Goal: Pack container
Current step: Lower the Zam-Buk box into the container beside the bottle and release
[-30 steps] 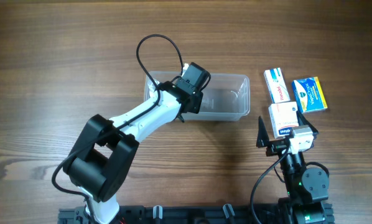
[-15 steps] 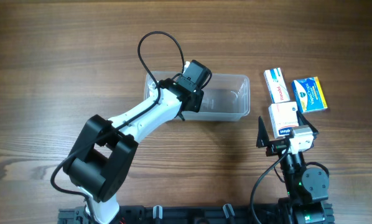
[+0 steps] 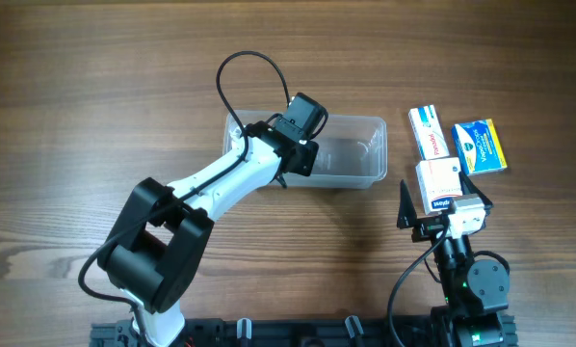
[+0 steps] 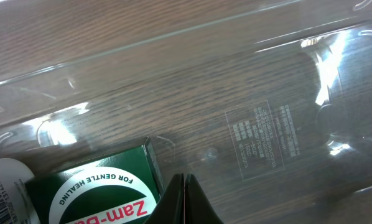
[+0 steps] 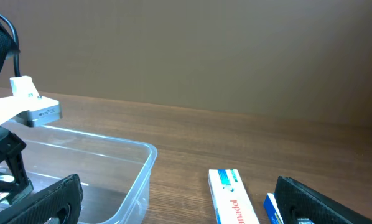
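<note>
We see the container lying on the wooden table just above the middle of the overhead frame, its long side running left to right. The left arm reaches into its left end from the lower left.

In the left wrist view the left gripper points down at the clear floor of the tub. Its jaws are pressed together into one dark wedge at the bottom edge of the frame, with nothing between them. Just to the left of that wedge a green box lies inside the tub. A white round thing with a barcode sits in the lower left corner beside it.

The right gripper stands at the lower right of the overhead frame with its jaws spread wide. In the right wrist view it grips nothing.

In the overhead view a white box with a blue label lies right in front of that wrist; we cannot tell whether the fingers touch it. Above it, at the right of the frame, a red-and-white box and a blue-and-yellow box lie side by side on the table, outside the tub.
</note>
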You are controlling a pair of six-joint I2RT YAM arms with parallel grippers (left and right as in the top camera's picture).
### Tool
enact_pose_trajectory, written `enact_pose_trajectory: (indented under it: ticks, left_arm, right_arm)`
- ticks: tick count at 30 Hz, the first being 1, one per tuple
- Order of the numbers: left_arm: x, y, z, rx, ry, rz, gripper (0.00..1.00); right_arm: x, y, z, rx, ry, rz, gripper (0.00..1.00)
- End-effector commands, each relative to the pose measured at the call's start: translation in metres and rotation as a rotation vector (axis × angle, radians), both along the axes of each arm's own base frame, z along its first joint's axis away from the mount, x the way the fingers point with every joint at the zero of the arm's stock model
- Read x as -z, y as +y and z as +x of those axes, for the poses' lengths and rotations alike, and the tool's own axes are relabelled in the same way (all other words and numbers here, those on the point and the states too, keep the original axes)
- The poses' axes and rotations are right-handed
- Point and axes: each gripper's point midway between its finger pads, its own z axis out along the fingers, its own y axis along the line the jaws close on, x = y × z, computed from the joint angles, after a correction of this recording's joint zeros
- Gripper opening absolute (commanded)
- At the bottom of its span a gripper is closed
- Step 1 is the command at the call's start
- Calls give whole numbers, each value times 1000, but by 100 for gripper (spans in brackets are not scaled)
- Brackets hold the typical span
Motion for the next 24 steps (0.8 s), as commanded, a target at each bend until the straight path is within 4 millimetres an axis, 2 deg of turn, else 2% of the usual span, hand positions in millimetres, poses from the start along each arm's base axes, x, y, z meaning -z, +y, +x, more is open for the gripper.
enact_pose_trajectory:
  ticks: [1,8,14,24]
  left_arm:
    - [6,-3,2,24,15,2,4]
    - [19,1,0,19,37,33,4]
    - [17,19,6,-18,-4,122,4]
    - [14,19,5,-17,7,131,4]
  right_arm:
    - [0,2,0,-15,-1,15,100]
    - [0,2,0,-15,-1,15,100]
    - [0,2,0,-15,-1,16,100]
    - [0,2,0,-15,-1,15,100]
